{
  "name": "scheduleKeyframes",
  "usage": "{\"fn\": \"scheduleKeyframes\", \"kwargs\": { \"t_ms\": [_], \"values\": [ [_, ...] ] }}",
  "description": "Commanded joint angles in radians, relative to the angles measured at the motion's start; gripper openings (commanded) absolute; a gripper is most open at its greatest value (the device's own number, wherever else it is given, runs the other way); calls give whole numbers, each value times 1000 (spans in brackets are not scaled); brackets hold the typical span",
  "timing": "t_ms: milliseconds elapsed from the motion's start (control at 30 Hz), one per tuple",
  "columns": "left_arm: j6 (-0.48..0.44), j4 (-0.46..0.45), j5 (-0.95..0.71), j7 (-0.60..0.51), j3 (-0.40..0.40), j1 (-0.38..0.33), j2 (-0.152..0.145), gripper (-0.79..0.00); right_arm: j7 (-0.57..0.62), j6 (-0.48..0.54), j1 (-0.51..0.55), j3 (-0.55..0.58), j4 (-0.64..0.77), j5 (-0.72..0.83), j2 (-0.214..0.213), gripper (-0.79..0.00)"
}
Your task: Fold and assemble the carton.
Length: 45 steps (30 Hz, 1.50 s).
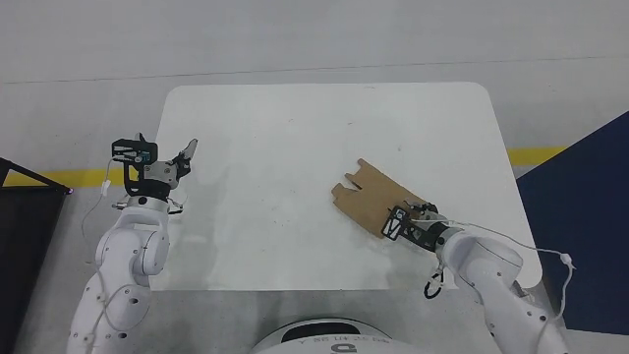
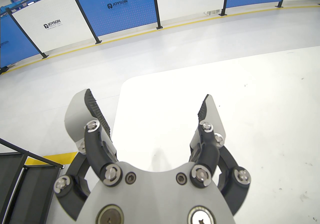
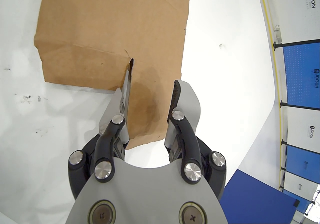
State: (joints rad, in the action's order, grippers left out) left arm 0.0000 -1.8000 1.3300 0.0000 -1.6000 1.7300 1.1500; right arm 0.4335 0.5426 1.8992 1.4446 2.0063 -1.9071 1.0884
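Note:
The flat brown carton (image 1: pixel 376 200) lies on the right part of the white table (image 1: pixel 295 138), slanted, with its notched flaps toward the middle. My right gripper (image 1: pixel 400 222) is at the carton's near end, open. In the right wrist view one finger (image 3: pixel 127 85) sits in the slit between two end flaps of the carton (image 3: pixel 112 22) and the other finger (image 3: pixel 183 100) is past the flap's outer edge, so my right gripper (image 3: pixel 153 72) straddles that flap. My left gripper (image 1: pixel 187 149) is held over the table's left edge, open and holding nothing (image 2: pixel 147 93).
A black frame (image 1: pixel 20 206) stands on the floor left of the table, close to the left arm (image 2: pixel 15 172). A blue mat (image 1: pixel 580 216) lies right of the table. Blue and white fence panels (image 2: pixel 120 10) stand far behind. The table's left half is bare.

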Motion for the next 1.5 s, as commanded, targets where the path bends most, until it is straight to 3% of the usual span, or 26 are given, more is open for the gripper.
{"fn": "scheduleKeyframes", "kwargs": {
  "t_ms": [0,333,433,567,667,767,800,833,933,1067,1300,1467],
  "values": [
    [0,0,0,0,0,0,0,0,3,1,6,1,6,-31,-2,-419],
    [0,0,0,0,0,0,0,0,50,-99,32,-57,23,-263,-4,-388],
    [0,0,0,0,0,0,0,0,49,-118,21,-85,13,-306,-2,-326],
    [0,0,0,0,0,0,0,0,47,-163,-2,-136,-8,-389,3,-342],
    [0,0,0,0,0,0,0,0,62,-202,-31,-172,-40,-451,8,-419],
    [0,0,0,0,0,0,0,0,73,-221,-59,-203,-66,-485,13,-591],
    [0,0,0,0,0,0,0,0,74,-224,-67,-211,-74,-490,15,-714],
    [0,0,0,0,0,0,0,0,77,-226,-75,-216,-81,-497,17,-785],
    [0,0,0,0,0,0,0,0,70,-242,-93,-229,-85,-520,20,-785],
    [0,0,0,0,0,0,0,0,12,-393,-90,-222,-39,-605,20,-785],
    [0,0,0,0,0,0,0,0,-11,-839,-79,-221,-26,-945,24,-785],
    [0,0,0,0,0,0,0,0,1,-875,-80,-222,-24,-964,26,-785]
  ]
}}
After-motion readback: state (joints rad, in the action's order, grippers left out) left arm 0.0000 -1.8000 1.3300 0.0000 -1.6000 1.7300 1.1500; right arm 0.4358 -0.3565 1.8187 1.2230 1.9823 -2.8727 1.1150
